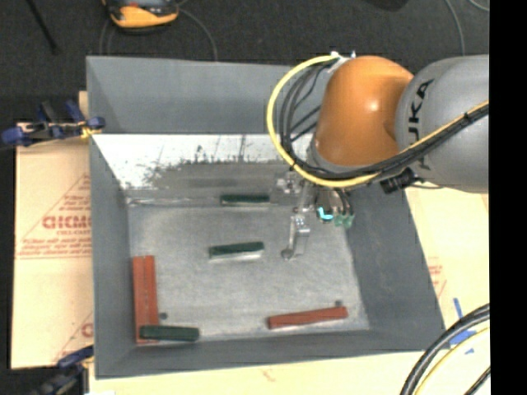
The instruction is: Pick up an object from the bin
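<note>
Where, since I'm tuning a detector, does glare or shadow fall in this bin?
Camera view: glare whitens the back wall, with dark streaks running down it; a pale band lies just above the back green bar. Camera view: the floor is evenly lit, with no hard shadow under the gripper; the left wall is darker.

Grey bin [111, 245], two red bars [145, 296] [306, 318], three dark green bars [236, 251] [244, 198] [169, 332] on its floor

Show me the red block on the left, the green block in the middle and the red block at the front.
Left red block [145, 296], camera view, middle of its top face.
Middle green block [236, 252], camera view, its middle.
Front red block [306, 318], camera view, its middle.
</note>
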Controlling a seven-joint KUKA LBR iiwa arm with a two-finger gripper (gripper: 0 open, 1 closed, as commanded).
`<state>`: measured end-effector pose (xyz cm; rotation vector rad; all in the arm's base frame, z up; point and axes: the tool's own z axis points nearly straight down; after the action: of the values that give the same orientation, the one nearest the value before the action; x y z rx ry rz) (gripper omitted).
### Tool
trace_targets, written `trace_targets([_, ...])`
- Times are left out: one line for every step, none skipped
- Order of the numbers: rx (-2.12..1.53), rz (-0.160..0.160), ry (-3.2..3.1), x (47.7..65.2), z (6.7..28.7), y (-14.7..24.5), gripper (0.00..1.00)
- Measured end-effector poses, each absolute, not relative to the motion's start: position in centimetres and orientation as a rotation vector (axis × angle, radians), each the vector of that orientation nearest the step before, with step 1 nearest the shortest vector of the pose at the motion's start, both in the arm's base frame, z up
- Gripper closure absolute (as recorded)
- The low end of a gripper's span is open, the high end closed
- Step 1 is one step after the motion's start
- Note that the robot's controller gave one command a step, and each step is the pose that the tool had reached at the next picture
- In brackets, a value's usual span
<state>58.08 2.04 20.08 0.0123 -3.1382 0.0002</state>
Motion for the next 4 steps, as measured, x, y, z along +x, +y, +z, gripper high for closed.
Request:
trace_targets([0.012, 0.0, -3.146, 58.2, 20.5, 2.0, 0.0])
trace_targets([-0.023, -0.003, -3.15, 58.3, 13.0, 4.7, 0.0])
trace_targets([-0.005, -0.001, -3.14, 58.0, 10.6, 5.6, 0.0])
trace_targets([-0.031, -0.003, -3.147, 59.3, 11.7, 6.6, 0.0])
